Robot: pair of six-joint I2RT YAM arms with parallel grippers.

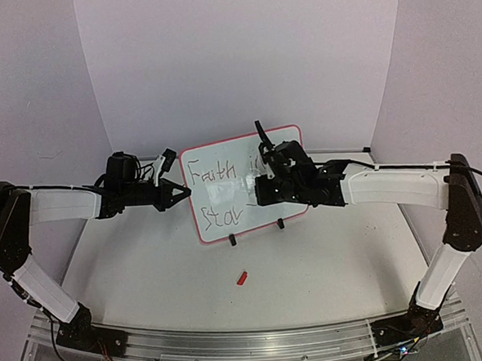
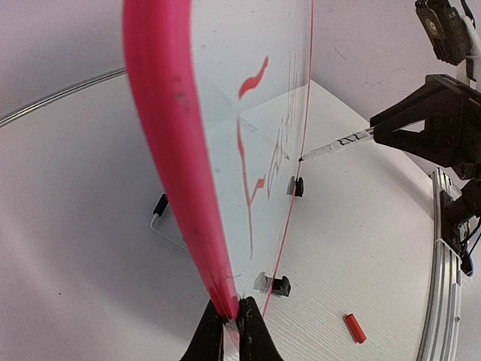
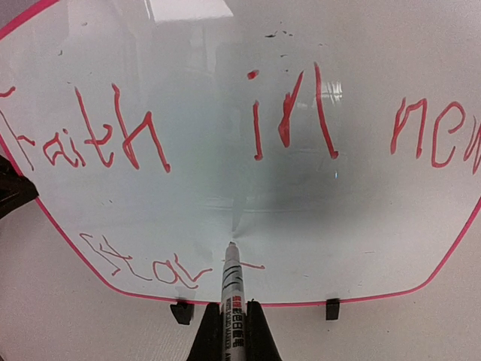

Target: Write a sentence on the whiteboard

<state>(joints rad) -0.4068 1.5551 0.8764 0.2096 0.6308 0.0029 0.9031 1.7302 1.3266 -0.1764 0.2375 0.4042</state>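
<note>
The whiteboard stands tilted on two black feet at the table's middle. My left gripper is shut on its left pink rim, fingers pinching the edge about halfway up. My right gripper is shut on a white marker, whose tip is just off the board by the lower line. The sentence reads "Faith in new" on top in red, and "Star" below with a short stroke beside the marker tip. In the top view the right arm hides the board's right part.
A small red marker cap lies on the table in front of the board; it also shows in the left wrist view. The wire stand props the board from behind. Flat white walls enclose the table at the back.
</note>
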